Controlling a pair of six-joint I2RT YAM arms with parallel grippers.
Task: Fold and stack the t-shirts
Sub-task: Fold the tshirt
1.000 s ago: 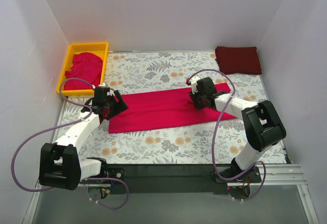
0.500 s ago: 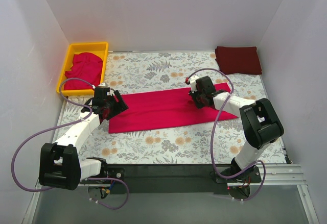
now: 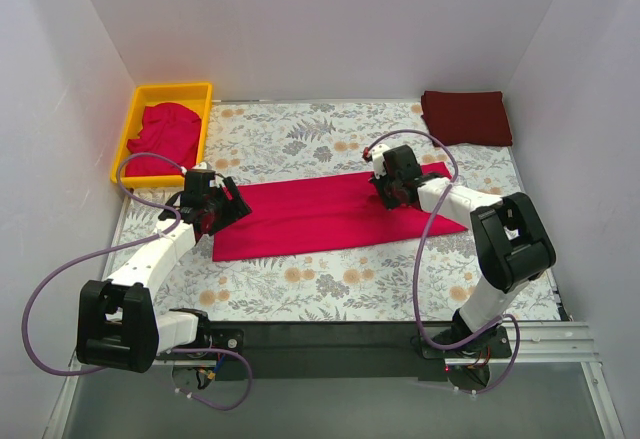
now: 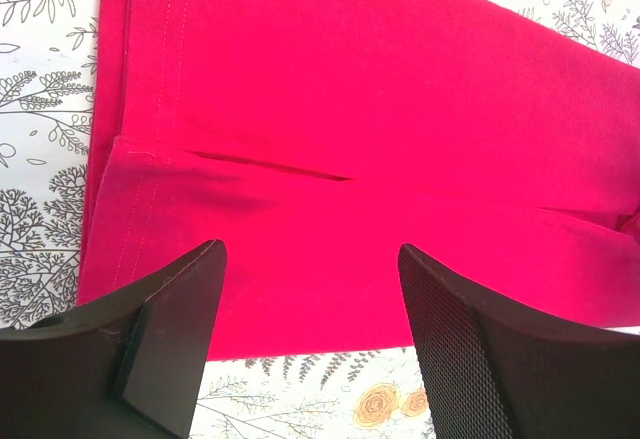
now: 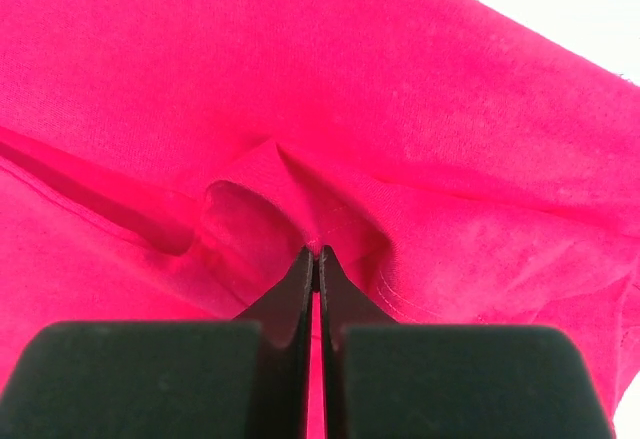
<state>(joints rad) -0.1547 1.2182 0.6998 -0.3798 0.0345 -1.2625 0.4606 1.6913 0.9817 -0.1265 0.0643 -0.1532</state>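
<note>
spread t-shirt [image 4: 380,129] cropped, pinched fold hidden

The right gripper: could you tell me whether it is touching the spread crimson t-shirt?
Touching. The right wrist view shows the right gripper shut, pinching a raised fold of the crimson t-shirt.
</note>
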